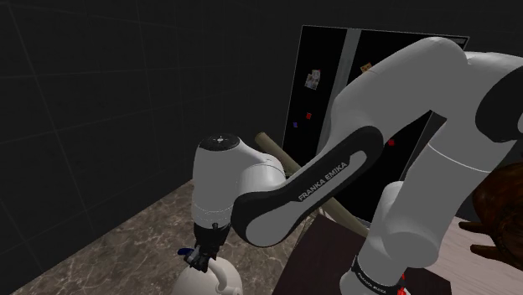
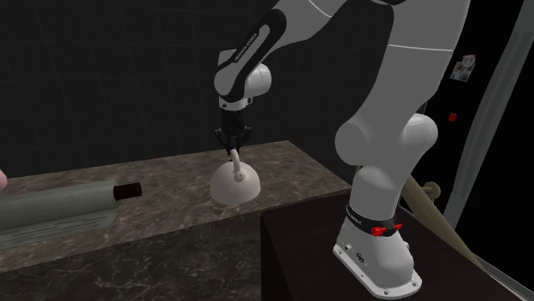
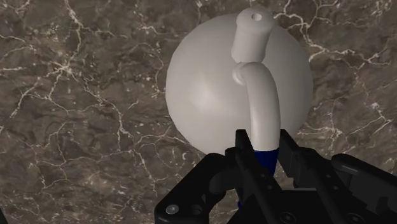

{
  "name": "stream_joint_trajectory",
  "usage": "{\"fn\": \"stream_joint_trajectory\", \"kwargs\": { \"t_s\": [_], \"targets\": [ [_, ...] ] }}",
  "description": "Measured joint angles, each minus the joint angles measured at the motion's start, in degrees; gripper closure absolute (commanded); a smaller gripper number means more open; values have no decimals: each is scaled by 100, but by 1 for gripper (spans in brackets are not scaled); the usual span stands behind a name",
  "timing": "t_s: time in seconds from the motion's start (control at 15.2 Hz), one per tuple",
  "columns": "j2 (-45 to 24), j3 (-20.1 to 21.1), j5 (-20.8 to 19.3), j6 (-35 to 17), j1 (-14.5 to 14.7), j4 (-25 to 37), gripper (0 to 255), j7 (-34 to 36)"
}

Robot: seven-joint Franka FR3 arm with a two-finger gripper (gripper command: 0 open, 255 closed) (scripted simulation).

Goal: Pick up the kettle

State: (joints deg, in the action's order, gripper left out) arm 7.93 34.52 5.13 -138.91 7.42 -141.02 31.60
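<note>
kettle [image 3: 210, 95] | white, dome-shaped | upright on marbled counter [image 3: 76, 127] | arched handle [image 3: 262, 105] on top

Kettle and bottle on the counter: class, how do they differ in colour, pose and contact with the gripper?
The kettle is white and stands upright; the bottle is grey-green with a dark cap and lies on its side. The gripper clasps the kettle's handle; the bottle lies apart, untouched. Both rest on the dark marbled counter.

The shoulder view sits close beside the arm [image 1: 335, 172], looking across it. The second exterior view stands farther off, facing the worktop [image 2: 163, 184] from its front corner. The wrist view looks straight down, near. All share the kettle [image 2: 236, 186].
</note>
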Motion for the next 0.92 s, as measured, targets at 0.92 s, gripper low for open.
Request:
{"fn": "stream_joint_trajectory", "kwargs": {
  "t_s": [0.92],
  "targets": [
    [676,-209,355,1116,90,496,255,-301]
  ]
}}
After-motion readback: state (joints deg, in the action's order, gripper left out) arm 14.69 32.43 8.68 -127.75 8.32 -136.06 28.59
